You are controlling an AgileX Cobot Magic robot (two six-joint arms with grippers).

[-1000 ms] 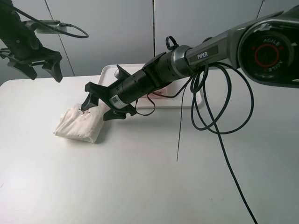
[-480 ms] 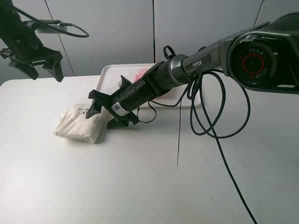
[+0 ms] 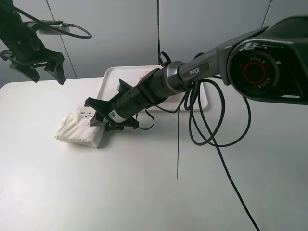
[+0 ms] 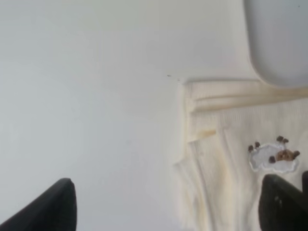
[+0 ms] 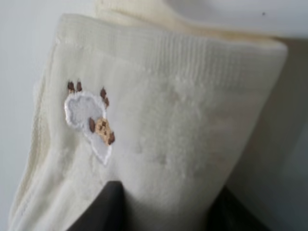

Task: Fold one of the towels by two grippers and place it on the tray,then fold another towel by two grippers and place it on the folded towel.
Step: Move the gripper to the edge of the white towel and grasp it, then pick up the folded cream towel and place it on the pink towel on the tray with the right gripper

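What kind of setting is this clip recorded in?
Probably a lab or test bench, not a home. A bare white table stands against plain grey wall panels, and it holds only a cream towel and a white tray with a pink-and-white cloth on it. Loose cables trail from the arms.

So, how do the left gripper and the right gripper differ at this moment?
The left gripper hangs high above the table, apart from the towel; the right gripper is low, at the towel's edge. The left arm stays at its own side; the right arm reaches across the middle, in front of the tray. Both are black; the left one's jaws are open, the right one's are closing.
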